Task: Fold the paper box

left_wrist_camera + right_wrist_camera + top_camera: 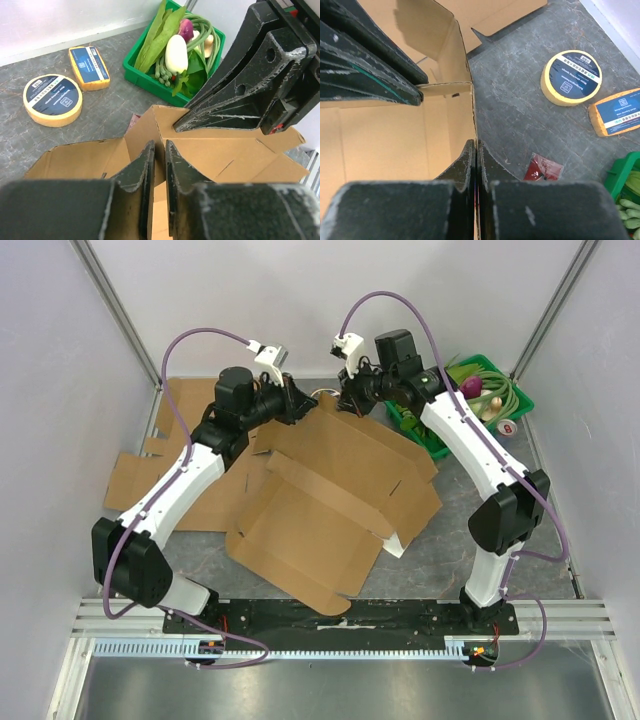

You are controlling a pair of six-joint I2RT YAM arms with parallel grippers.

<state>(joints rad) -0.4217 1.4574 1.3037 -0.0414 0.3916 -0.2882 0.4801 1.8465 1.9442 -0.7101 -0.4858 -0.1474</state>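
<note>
The paper box (pixel 320 510) lies opened out and half-formed in the middle of the worktop (pixel 520 115), its far edge raised where both arms meet it. The left gripper (pixel 160 152) is pinched nearly closed, with an upright cardboard wall of the box caught between its fingers. Just beside it, the right gripper (pixel 476 150) is fully closed on the edge of a neighbouring wall. A tape roll (pixel 52 99) and a green bin (pixel 150 86) sit beyond the box.
</note>
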